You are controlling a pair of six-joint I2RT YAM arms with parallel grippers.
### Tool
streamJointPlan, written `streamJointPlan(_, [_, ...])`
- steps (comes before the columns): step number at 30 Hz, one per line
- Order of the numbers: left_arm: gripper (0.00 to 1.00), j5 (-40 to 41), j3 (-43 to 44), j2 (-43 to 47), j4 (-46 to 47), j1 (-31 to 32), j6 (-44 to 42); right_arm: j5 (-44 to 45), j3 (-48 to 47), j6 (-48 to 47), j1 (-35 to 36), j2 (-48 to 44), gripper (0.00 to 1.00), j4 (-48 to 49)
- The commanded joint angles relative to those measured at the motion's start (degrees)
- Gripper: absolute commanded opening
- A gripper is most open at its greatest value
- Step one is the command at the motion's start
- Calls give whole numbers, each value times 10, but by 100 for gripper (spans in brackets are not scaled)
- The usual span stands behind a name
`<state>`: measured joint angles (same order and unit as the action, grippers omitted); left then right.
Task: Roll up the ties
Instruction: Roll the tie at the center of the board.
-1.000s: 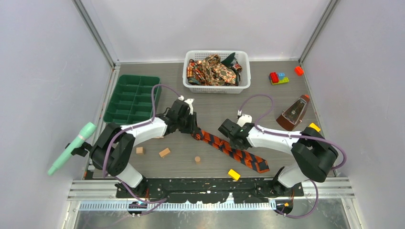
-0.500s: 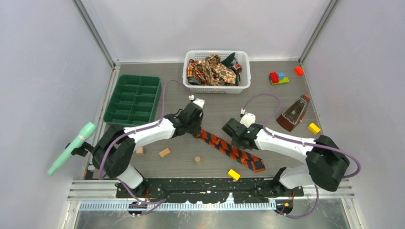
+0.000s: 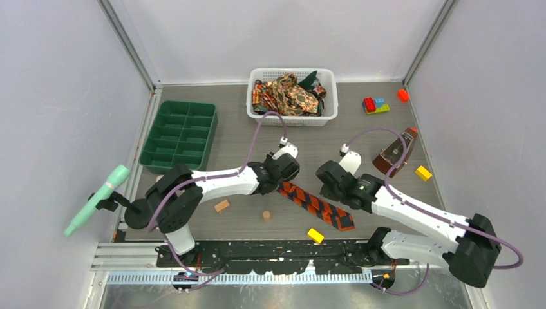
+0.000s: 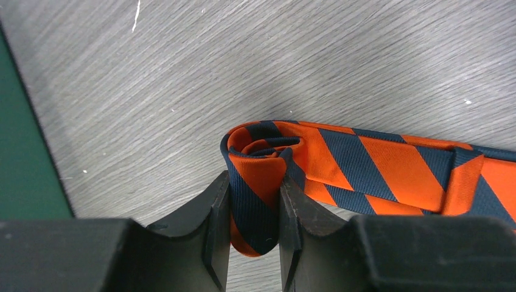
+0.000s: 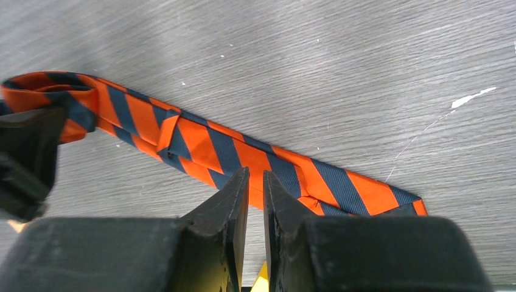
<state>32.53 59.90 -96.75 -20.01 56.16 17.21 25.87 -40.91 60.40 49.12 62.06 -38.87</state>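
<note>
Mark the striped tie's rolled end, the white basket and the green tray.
striped tie (image 4: 258, 148), left wrist view, its rolled end.
white basket (image 3: 293, 120), top external view, its near wall.
green tray (image 3: 188, 103), top external view, its far rim.

Tie (image 3: 319, 205) on table (image 3: 302, 138); basket (image 3: 291, 120) behind (well apart)

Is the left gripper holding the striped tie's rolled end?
Yes, the left gripper squeezes the rolled end of the striped tie between its fingers.
</note>
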Motion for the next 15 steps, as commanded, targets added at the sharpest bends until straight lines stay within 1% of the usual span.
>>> streamJointPlan(1, [18, 112, 36, -33, -19, 32, -28, 28, 8, 19, 4, -63, 21, -17])
streamJointPlan(5, [18, 165, 53, -65, -27, 62, -36, 46, 8, 27, 3, -113, 23, -44])
streamJointPlan(10, [20, 205, 67, -97, -33, 90, -43, 60, 10, 35, 4, -164, 25, -74])
streamJointPlan(12, [24, 216, 72, -108, -33, 99, -46, 64, 10, 37, 4, -178, 26, -85])
streamJointPlan(15, [32, 224, 80, -121, -38, 112, -47, 74, 5, 41, 4, -192, 27, -103])
